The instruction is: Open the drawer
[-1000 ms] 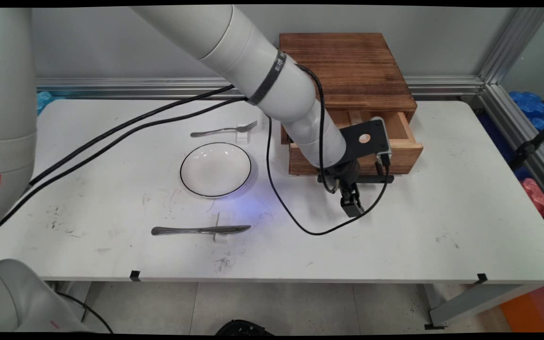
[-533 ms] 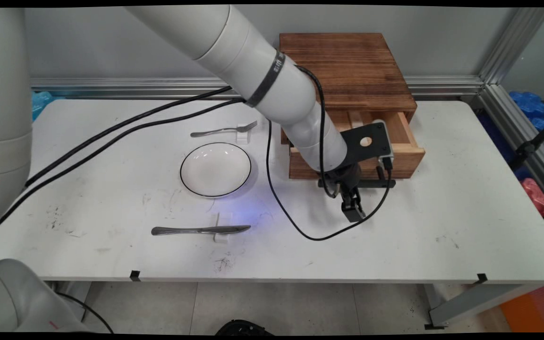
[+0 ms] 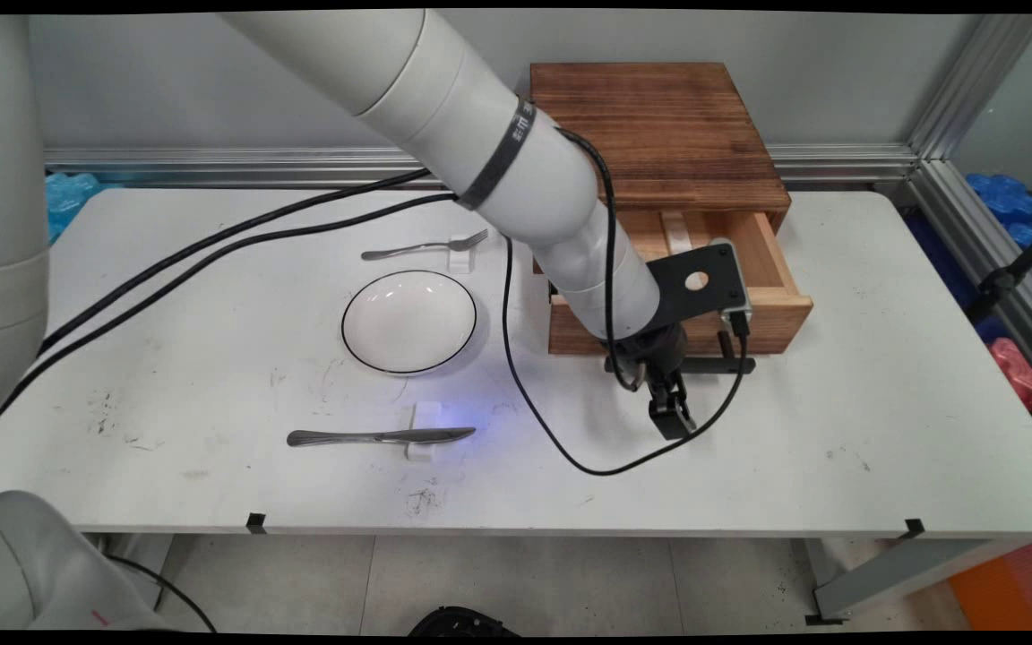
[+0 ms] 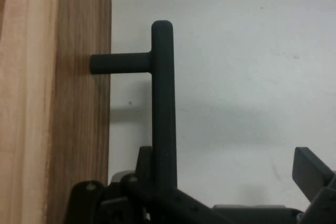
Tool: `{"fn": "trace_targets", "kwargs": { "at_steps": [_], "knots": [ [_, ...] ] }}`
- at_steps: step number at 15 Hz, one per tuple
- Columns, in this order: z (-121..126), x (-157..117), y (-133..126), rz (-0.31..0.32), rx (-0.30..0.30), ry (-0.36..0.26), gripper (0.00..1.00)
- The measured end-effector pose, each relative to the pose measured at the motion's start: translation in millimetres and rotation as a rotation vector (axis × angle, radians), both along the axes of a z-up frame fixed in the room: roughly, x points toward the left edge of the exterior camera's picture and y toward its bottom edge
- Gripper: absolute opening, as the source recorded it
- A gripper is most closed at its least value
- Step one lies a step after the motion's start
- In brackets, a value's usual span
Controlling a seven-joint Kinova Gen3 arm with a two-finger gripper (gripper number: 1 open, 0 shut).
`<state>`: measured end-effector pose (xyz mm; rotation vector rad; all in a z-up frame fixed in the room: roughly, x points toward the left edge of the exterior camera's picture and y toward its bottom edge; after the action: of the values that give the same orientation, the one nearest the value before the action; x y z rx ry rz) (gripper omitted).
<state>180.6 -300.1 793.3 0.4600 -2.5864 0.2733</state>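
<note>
- White desk (image 3: 838, 430) against a grey wall, a metal rail running along the back edge.
- At the rear stands a wooden box (image 3: 659, 134) with its drawer (image 3: 776, 305) part-way out, the open front facing the desk's near side.
- Across the drawer front runs a black bar handle (image 3: 704, 365), held off the wood on short posts, which leaves room to hook a finger behind it.
- The gripper (image 3: 670, 414) hangs low at the handle. In the hand view one finger sits behind the bar (image 4: 163, 103) and the other finger (image 4: 311, 171) stands well apart on the far side, so the jaws are wide open around the bar, not clamped on it.
- Left of the box lies a black-rimmed plate (image 3: 408, 321); a fork (image 3: 426, 245) beyond it and a knife (image 3: 382, 436) nearer, each propped on a small white block that lifts it off the surface.
- Black cables (image 3: 238, 246) trail from the arm over the desk.
</note>
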Motion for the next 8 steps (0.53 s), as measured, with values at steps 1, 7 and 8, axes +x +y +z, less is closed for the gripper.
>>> {"fn": "trace_targets", "kwargs": {
  "at_steps": [1,7,8],
  "knots": [
    [0,-1,2,-0.001,0.004,0.001,1.0],
    [2,-4,17,-0.007,0.029,0.008,1.0],
    [2,-4,20,-0.008,0.033,0.01,1.0]
  ]
}}
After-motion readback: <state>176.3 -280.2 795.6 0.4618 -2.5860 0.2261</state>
